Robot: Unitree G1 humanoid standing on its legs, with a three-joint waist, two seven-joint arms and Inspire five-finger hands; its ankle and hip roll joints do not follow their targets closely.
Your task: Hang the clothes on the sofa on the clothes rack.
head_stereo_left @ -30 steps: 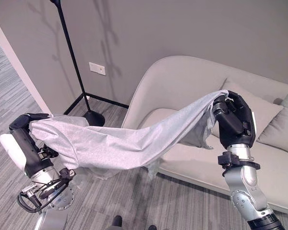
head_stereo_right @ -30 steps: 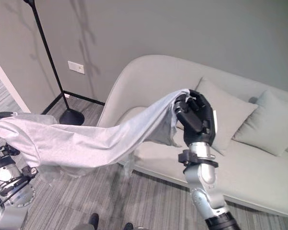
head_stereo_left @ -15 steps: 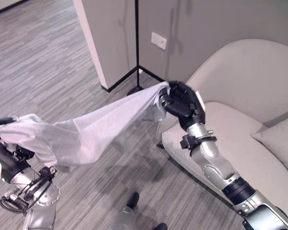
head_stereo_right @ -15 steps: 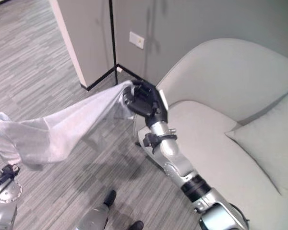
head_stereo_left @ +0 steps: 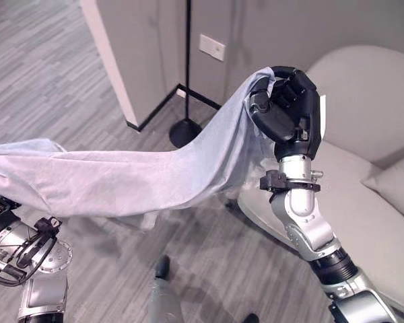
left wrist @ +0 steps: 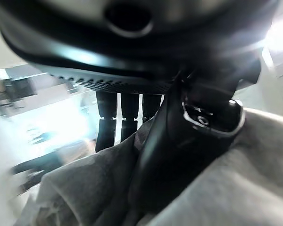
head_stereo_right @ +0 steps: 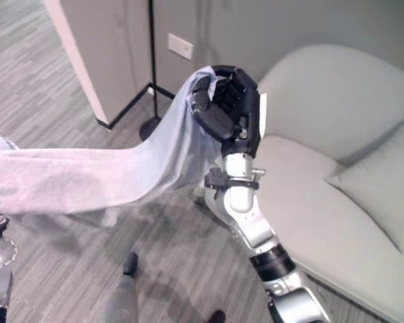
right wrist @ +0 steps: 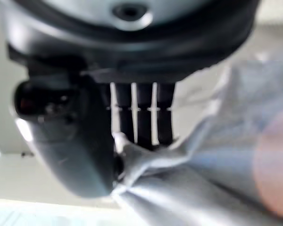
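A light grey garment (head_stereo_left: 121,182) stretches in the air between my two hands, above the floor. My right hand (head_stereo_left: 289,108) is raised in front of the sofa (head_stereo_left: 384,202), its fingers curled round one end of the cloth; the right wrist view shows cloth (right wrist: 179,188) pinched between thumb and fingers (right wrist: 141,113). The other end runs off toward my left arm at the lower left. In the left wrist view my left hand (left wrist: 188,122) has its thumb and fingers (left wrist: 127,113) closed on the grey fabric (left wrist: 85,197). The black pole of the clothes rack (head_stereo_left: 187,60) stands behind, its round base (head_stereo_left: 186,132) on the floor.
A white wall corner (head_stereo_left: 114,67) juts out left of the rack pole. A wall socket (head_stereo_left: 211,47) sits on the grey wall. A grey cushion (head_stereo_left: 394,192) lies on the sofa seat. Striped grey carpet (head_stereo_left: 47,81) spreads to the left.
The camera has swung, so the whole scene shifted. My right hand has moved with the cloth and stands upright. The garment hangs slack between both hands.
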